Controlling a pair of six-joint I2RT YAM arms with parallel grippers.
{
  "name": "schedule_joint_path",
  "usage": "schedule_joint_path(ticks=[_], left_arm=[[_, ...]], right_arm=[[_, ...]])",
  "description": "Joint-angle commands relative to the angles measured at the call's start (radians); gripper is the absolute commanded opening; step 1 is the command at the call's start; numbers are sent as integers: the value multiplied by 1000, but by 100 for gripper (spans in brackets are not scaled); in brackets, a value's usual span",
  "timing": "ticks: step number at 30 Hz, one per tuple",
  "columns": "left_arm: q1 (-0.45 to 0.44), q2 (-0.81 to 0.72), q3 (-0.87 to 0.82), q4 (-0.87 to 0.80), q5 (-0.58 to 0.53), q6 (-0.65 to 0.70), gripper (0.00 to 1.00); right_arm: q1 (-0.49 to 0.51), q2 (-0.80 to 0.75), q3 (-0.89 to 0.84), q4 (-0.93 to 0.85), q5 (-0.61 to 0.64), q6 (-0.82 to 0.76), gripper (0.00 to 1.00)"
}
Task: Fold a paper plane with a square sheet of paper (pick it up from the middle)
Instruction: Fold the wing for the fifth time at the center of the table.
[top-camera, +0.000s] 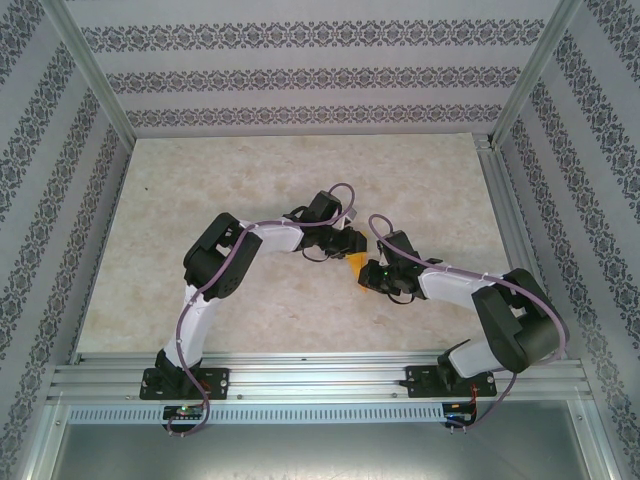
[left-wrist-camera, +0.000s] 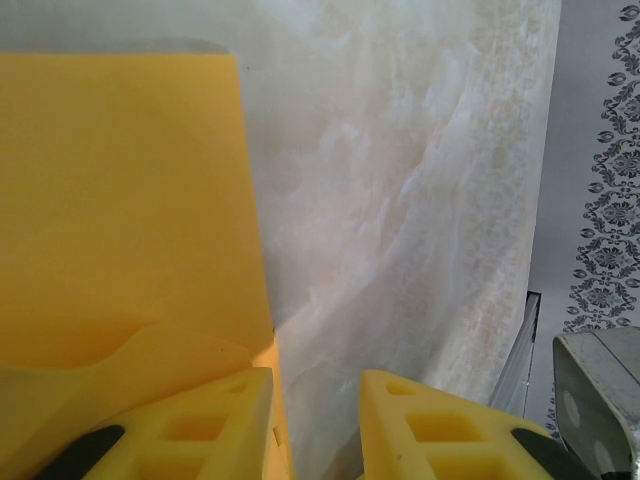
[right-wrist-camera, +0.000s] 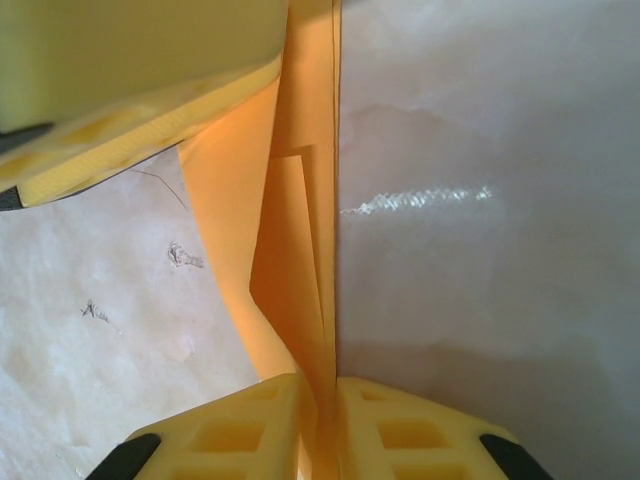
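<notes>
The orange-yellow sheet of paper is folded into a narrow shape of several layers and sits at the middle of the table, between the two grippers. In the right wrist view the folded paper runs up from my right gripper, which is shut on its layered edge. A yellow finger of the left gripper lies across the paper's far end. In the left wrist view a flat panel of the paper lies against the left finger; my left gripper is open, with bare table in the gap. From above, the left gripper and the right gripper almost touch.
The pale marbled table has patterned walls on three sides. An aluminium rail carrying both arm bases runs along the near edge. The table's right edge and a metal part appear in the left wrist view.
</notes>
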Motion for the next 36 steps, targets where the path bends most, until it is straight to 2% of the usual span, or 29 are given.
schedule_joint_path(ticks=[1,6,8,12,17,22,30,36], left_arm=[[-9,15,16,-51,-16,22,31],[-9,15,25,-59,-15,26,31],[-8,14,29,-64,-16,29,31],[-9,13,32,-72,-17,34,31],[-9,17,29,-81,-23,34,30],[-8,18,30,-83,-21,35,30],[-9,20,36,-95,-21,44,30],[-9,20,37,-99,-21,45,30]], right_arm=[[8,48,-5,6,15,-14,16],[-13,53,-30,71,-35,3,10],[-17,59,-33,74,-44,2,18],[-19,51,-36,84,-72,6,24],[-29,-88,-17,29,-64,5,26],[-41,-151,-30,95,-135,35,14],[-26,-25,-31,224,-225,76,9],[-34,30,-27,200,-191,54,9]])
